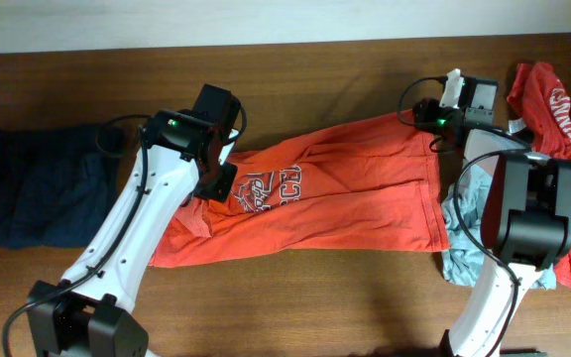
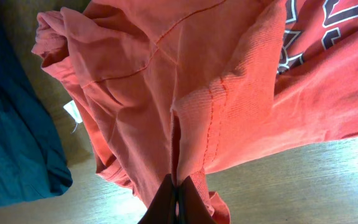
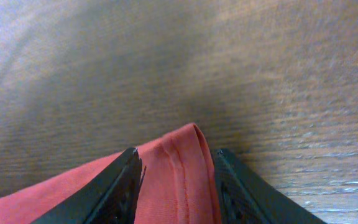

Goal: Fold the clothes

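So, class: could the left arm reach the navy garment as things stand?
Probably yes: the navy garment lies beside the left gripper, nothing between. But its jaws are shut on the orange shirt, so it must let go first.

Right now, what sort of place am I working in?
Probably a test bench for folding laundry: a wooden table, an orange-red T-shirt spread across it, more garments heaped at the right edge.

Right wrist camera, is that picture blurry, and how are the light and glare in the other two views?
Right wrist view: the table is smeared, worst toward the top; the orange T-shirt hem between the fingers is clearer. Left wrist view: the shirt is sharp, with bright glare on the table at lower right. Overhead view: even light, fairly sharp.
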`<action>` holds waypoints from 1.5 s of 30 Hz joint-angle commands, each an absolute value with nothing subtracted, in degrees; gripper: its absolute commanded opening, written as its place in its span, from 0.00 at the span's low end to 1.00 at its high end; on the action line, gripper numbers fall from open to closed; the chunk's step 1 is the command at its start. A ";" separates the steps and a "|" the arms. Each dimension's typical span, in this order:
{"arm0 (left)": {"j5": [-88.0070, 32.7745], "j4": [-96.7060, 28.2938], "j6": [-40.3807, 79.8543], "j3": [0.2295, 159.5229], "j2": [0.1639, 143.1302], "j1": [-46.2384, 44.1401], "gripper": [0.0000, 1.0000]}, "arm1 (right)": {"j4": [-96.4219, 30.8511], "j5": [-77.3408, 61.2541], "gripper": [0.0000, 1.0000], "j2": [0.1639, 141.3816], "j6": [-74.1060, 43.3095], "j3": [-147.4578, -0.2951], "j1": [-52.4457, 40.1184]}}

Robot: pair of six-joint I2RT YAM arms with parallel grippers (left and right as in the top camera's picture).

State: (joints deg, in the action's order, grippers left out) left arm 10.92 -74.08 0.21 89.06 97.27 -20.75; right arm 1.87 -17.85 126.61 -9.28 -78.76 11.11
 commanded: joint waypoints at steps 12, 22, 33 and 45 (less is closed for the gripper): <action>10.28 -74.22 0.38 90.32 96.07 -20.45 0.02 | 4.32 -19.33 0.10 127.87 -10.22 -79.57 11.22; 10.28 -74.17 0.38 90.32 96.07 -20.45 0.02 | 1.98 -16.67 0.66 127.90 -10.17 -80.07 10.28; 10.24 -74.22 0.38 90.32 96.07 -20.45 0.02 | 2.20 -14.33 0.48 129.71 -11.31 -80.12 8.27; 10.24 -74.32 0.38 90.32 96.07 -20.45 0.02 | -5.69 -14.92 0.21 128.33 -9.41 -86.48 9.78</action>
State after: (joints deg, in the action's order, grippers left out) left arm 10.90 -74.24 0.21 89.06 97.27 -20.75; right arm -4.16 -14.87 128.68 -10.68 -83.90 8.99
